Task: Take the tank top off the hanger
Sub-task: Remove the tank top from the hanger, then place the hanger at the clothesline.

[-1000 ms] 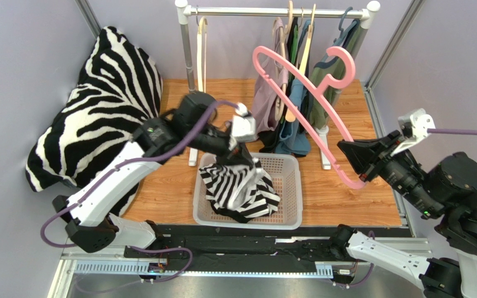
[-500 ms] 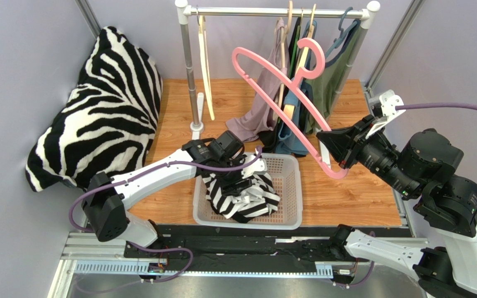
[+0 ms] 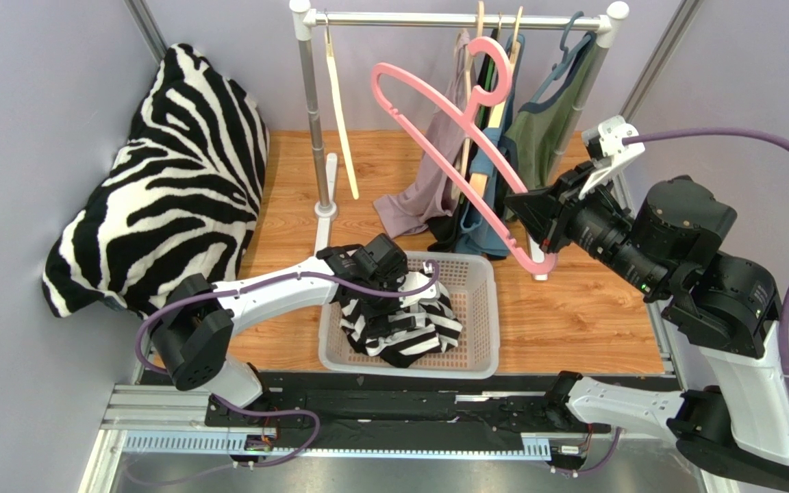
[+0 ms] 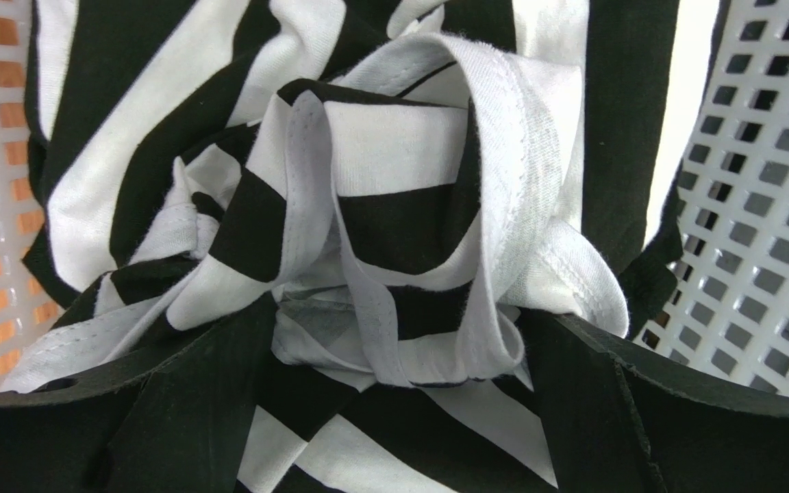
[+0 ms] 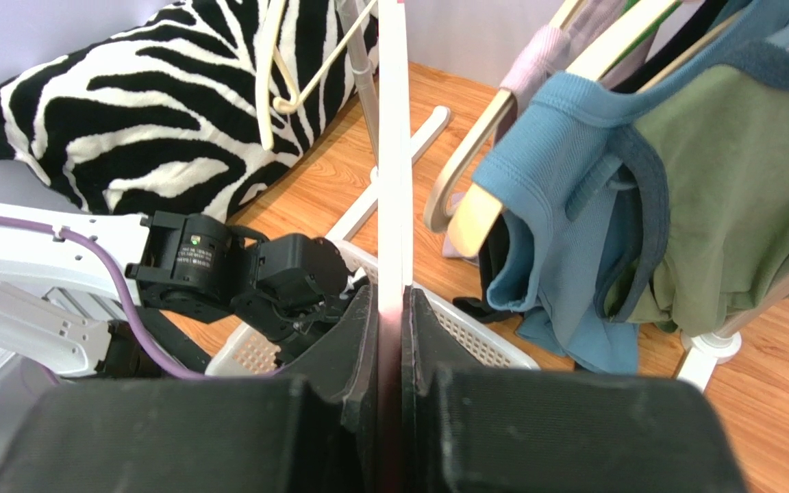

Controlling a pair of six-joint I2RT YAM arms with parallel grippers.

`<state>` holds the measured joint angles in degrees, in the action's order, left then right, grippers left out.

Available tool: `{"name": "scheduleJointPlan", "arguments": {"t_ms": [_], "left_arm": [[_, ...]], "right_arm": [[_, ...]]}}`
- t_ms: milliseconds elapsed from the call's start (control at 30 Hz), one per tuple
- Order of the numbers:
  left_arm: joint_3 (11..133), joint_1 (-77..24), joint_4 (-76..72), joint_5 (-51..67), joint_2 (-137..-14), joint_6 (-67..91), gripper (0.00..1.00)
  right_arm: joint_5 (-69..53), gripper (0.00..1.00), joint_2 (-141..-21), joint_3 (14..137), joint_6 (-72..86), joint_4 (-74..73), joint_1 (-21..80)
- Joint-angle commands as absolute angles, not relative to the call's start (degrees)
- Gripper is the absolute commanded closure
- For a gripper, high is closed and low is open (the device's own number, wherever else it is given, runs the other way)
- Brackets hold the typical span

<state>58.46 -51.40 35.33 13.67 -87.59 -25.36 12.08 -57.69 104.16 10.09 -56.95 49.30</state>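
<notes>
The black-and-white striped tank top (image 3: 414, 327) lies crumpled in the white basket (image 3: 483, 308), off the hanger. My left gripper (image 3: 392, 296) hangs low over it with its jaws wide open. In the left wrist view the bunched cloth (image 4: 409, 205) rests between and beyond the spread fingers of the left gripper (image 4: 393, 344), loose and not pinched. The bare pink hanger (image 3: 438, 131) is held up in the air, and my right gripper (image 3: 524, 214) is shut on its lower end. In the right wrist view the hanger's bar (image 5: 393, 154) runs straight up out of the closed right gripper (image 5: 391, 308).
A clothes rack (image 3: 450, 19) at the back carries several garments, among them blue (image 5: 563, 205) and green (image 5: 718, 195) tops, plus an empty cream hanger (image 3: 339, 103). A zebra-print pillow (image 3: 162, 175) leans at the left wall. The pink hanger's hook is close to the rack's rail.
My left gripper came down into the basket with the tank top and opened, letting it go. My right arm swung the pink hanger left and up toward the rack.
</notes>
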Motion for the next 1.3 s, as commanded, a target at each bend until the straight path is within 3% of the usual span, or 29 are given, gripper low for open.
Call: {"name": "scheduleJointPlan", "arguments": {"t_ms": [0,200,500,733,1000,1133,1267], "left_arm": [[64.56,-51.5,43.13,15.65,-85.52,-27.87,0.01],[79.17,-51.5,67.11,19.85,-83.94,-28.91,0.01],[89.01,-51.5,71.46,24.88,-67.61,-31.28,0.01],[91.94,-51.42,66.01,6.27,-62.32,-28.64,0.01],[96.41,-51.42,67.68,1.24,-57.93,-34.18,0.01],[93.35,-49.84,60.49,-15.84,-56.96,-36.3,0.01],[87.9,-48.17,51.0,-24.42,-55.11,-36.13,0.01]], "right_arm": [[14.49,1.0,-61.51,111.52,11.42,-57.74,49.04],[16.87,1.0,-65.74,115.66,12.66,-60.55,49.31],[20.3,1.0,-70.84,119.44,15.11,-63.64,50.8],[22.59,1.0,-76.46,122.86,14.33,-62.23,52.47],[27.07,1.0,-85.68,132.0,15.11,-62.14,52.65],[30.14,1.0,-91.39,134.82,15.73,-60.65,52.91],[33.65,1.0,-96.31,139.03,13.98,-58.19,53.53]]}}
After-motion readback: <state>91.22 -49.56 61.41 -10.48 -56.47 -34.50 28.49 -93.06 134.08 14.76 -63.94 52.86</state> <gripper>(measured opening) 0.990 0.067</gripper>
